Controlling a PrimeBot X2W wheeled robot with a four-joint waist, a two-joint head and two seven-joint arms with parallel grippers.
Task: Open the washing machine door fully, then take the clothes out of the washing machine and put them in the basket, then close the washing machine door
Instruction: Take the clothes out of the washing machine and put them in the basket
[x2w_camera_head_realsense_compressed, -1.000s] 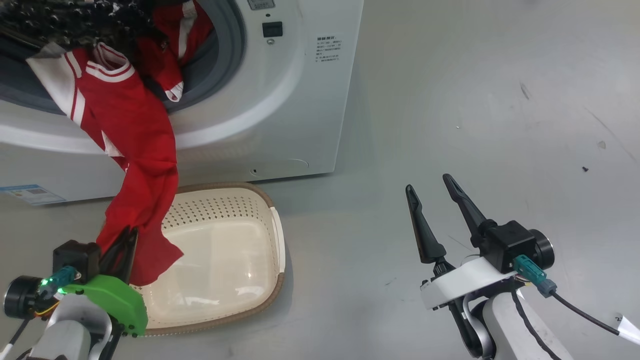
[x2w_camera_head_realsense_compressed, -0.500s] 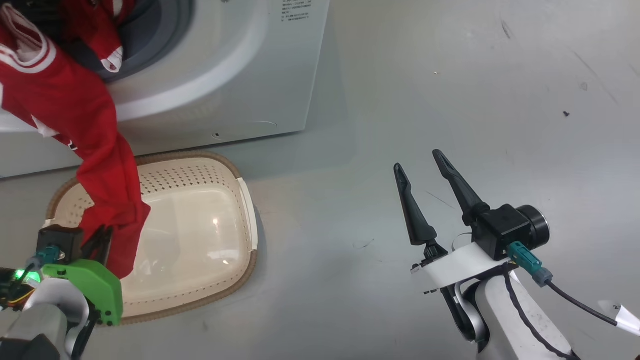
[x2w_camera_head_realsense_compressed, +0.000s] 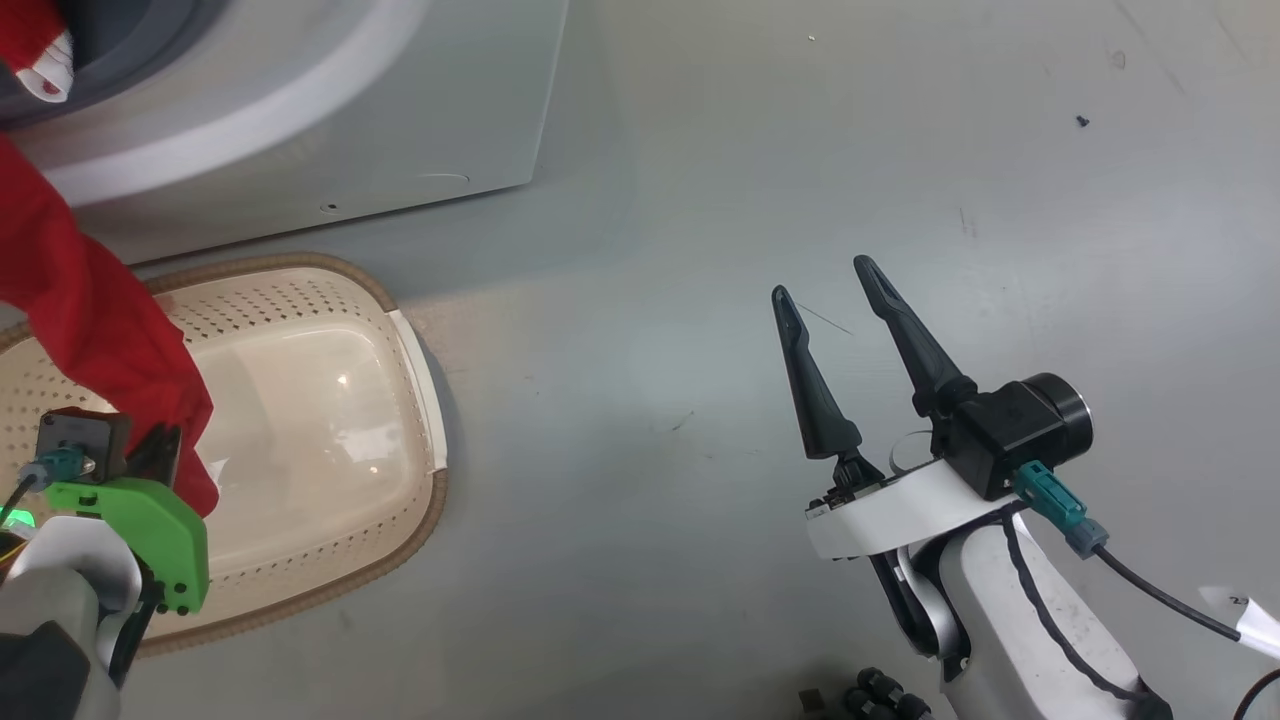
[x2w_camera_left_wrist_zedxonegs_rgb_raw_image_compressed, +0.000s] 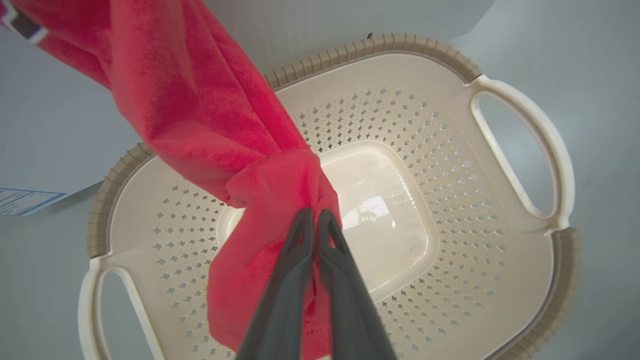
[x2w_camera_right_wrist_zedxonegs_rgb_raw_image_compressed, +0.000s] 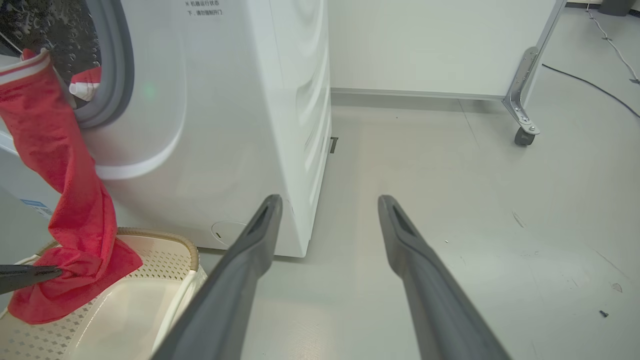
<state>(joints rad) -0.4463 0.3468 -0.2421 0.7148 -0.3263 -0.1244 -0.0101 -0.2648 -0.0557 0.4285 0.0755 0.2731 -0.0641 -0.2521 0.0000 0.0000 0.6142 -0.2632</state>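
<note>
The clothes (x2w_camera_head_realsense_compressed: 90, 330), a red garment with white striped trim, hang stretched from the washing machine (x2w_camera_head_realsense_compressed: 300, 110) drum opening down to the basket (x2w_camera_head_realsense_compressed: 300, 430). My left gripper (x2w_camera_head_realsense_compressed: 158, 455) is shut on the garment's lower end (x2w_camera_left_wrist_zedxonegs_rgb_raw_image_compressed: 270, 190), over the cream basket's (x2w_camera_left_wrist_zedxonegs_rgb_raw_image_compressed: 425, 150) inside; its fingertips (x2w_camera_left_wrist_zedxonegs_rgb_raw_image_compressed: 312, 216) pinch the bunched fabric. In the right wrist view the garment (x2w_camera_right_wrist_zedxonegs_rgb_raw_image_compressed: 65, 200) drapes over the grey seal and ends above the basket (x2w_camera_right_wrist_zedxonegs_rgb_raw_image_compressed: 150, 300). My right gripper (x2w_camera_head_realsense_compressed: 821, 279) stands open over bare floor, right of the basket, holding nothing. The washing machine door is out of view.
The grey floor spreads to the right of the machine (x2w_camera_right_wrist_zedxonegs_rgb_raw_image_compressed: 240, 125). A white wall panel and a metal leg on a caster (x2w_camera_right_wrist_zedxonegs_rgb_raw_image_compressed: 522, 135) stand behind, with a cable on the floor at the far right. A blue label (x2w_camera_left_wrist_zedxonegs_rgb_raw_image_compressed: 25, 200) sits low on the machine front.
The head camera has swung, so the machine and basket slid up and left in its picture. My left gripper keeps its hold on the garment over the basket; the right gripper stays open.
</note>
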